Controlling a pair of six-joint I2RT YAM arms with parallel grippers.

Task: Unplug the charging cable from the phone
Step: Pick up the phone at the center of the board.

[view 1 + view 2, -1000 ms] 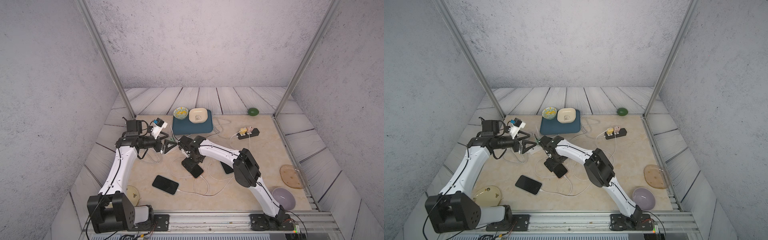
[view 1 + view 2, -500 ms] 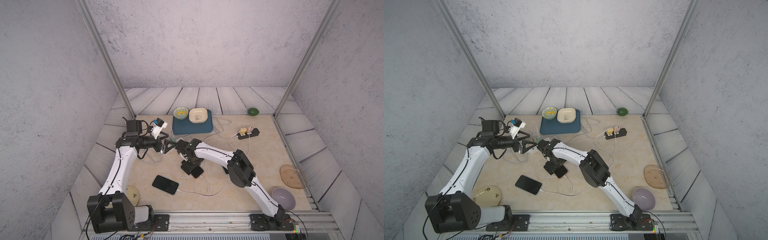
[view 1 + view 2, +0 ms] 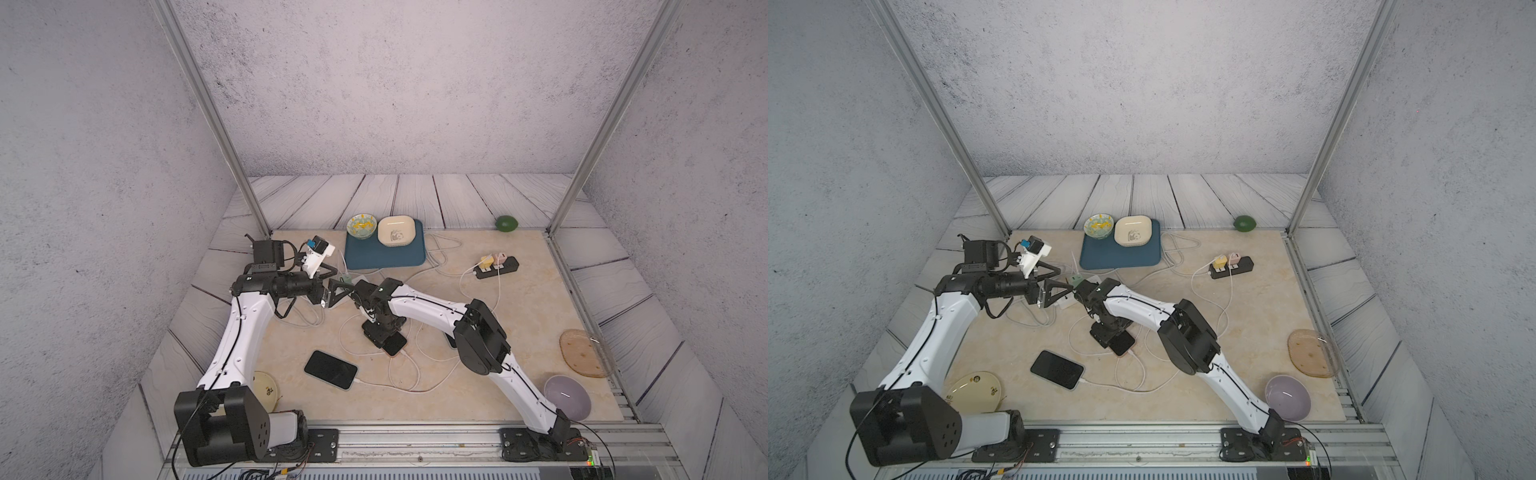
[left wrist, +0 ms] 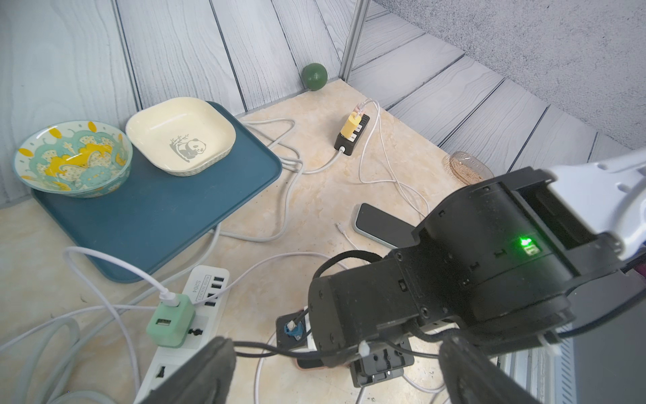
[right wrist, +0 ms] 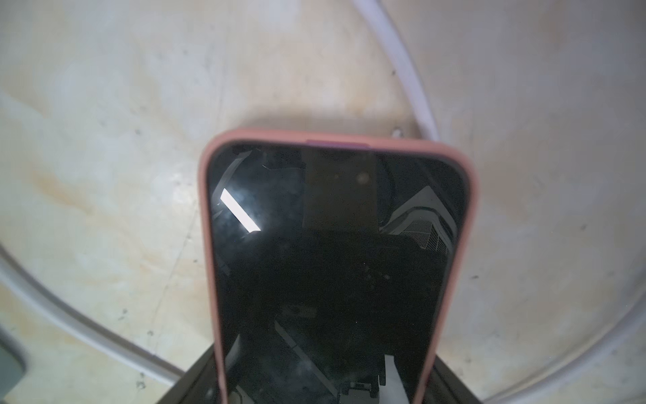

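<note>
A phone in a pink case (image 3: pixel 397 345) (image 3: pixel 1123 345) lies screen up mid-table. A white charging cable (image 3: pixel 405 356) (image 3: pixel 1134 354) meets its near end; the plug itself is too small to make out. My right gripper (image 3: pixel 380 336) (image 3: pixel 1106 334) (image 5: pixel 325 384) stands over the phone (image 5: pixel 332 245). Its fingers (image 5: pixel 195 381) press against both long edges, and another white cable (image 5: pixel 412 87) curves past the phone's far end. My left gripper (image 3: pixel 343 281) (image 3: pixel 1068 277) (image 4: pixel 335 377) hangs open and holds nothing, above the white power strip (image 4: pixel 206 290), close to the right wrist.
A blue tray (image 3: pixel 386 257) with two bowls sits at the back, a black power strip (image 3: pixel 496 268) to its right. A second phone (image 3: pixel 330 369) lies cabled front left, a third (image 4: pixel 381 227) behind the right arm. Loose white cables loop across the mat. Plates and a purple bowl (image 3: pixel 567 399) line the edges.
My right gripper has come down over the pink phone, and its fingers have closed in on the phone's edges. The left arm has stayed put.
</note>
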